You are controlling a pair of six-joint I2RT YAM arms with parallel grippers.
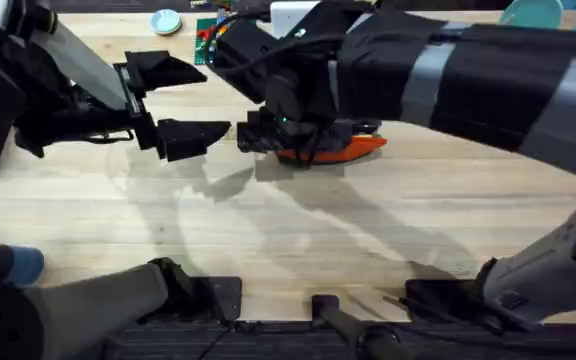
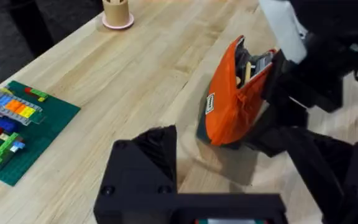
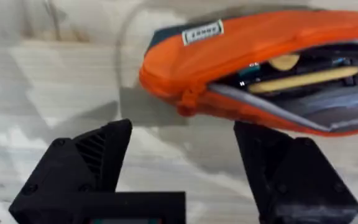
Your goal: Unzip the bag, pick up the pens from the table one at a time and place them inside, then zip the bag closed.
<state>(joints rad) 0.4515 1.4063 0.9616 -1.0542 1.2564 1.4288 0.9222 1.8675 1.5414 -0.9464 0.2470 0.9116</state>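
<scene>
Right wrist: orange bag (image 3: 253, 50) unzipped, yellowish-tan pen (image 3: 303, 79) inside

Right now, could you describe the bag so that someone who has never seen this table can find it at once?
Look at the light wooden table, near its middle, under the right arm's gripper. There lies the bag, an oblong orange fabric pouch with a dark base. Its zipper gapes open on a yellowish pen inside, and a small white label sits on its side.

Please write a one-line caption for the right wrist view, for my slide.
Open right hand above the unzipped orange bag, with a yellowish pen inside.
</scene>
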